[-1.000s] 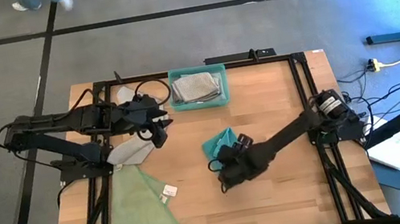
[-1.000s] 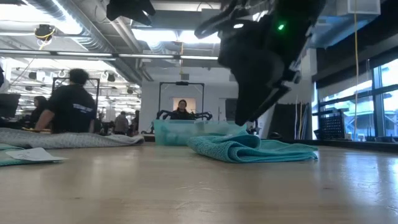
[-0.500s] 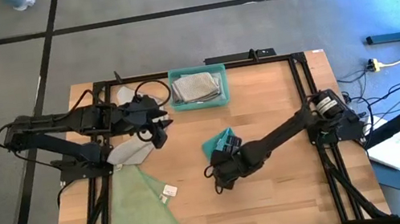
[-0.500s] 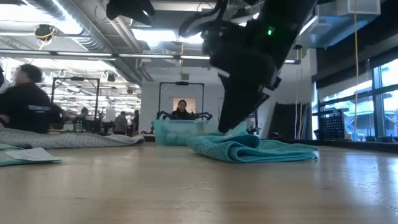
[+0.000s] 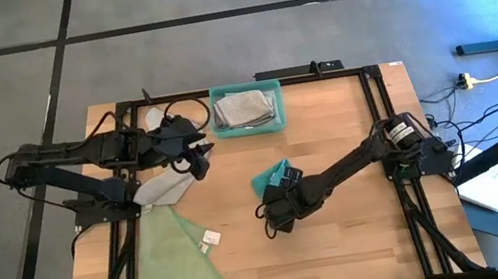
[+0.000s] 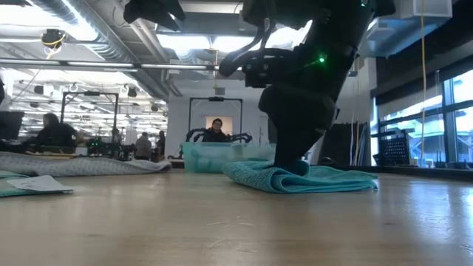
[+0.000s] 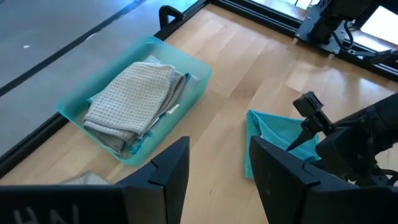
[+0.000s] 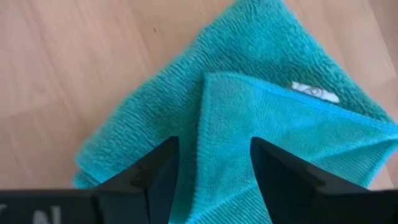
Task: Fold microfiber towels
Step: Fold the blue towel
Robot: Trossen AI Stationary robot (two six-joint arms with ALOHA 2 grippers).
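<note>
Here the right gripper [image 8: 208,171], jaws spread and empty, straddles the teal towel's [image 5: 273,176] raised fold mid-table; it should pinch that top edge only. Left gripper [image 7: 214,168] waits spread near the bin [image 5: 277,123].

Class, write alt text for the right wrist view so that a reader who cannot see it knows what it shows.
A folded teal microfiber towel lies on a light wooden table, seen close from above. The right pincer is open just over it, its two dark fingers either side of a folded edge. A small white tag shows on the towel.
</note>
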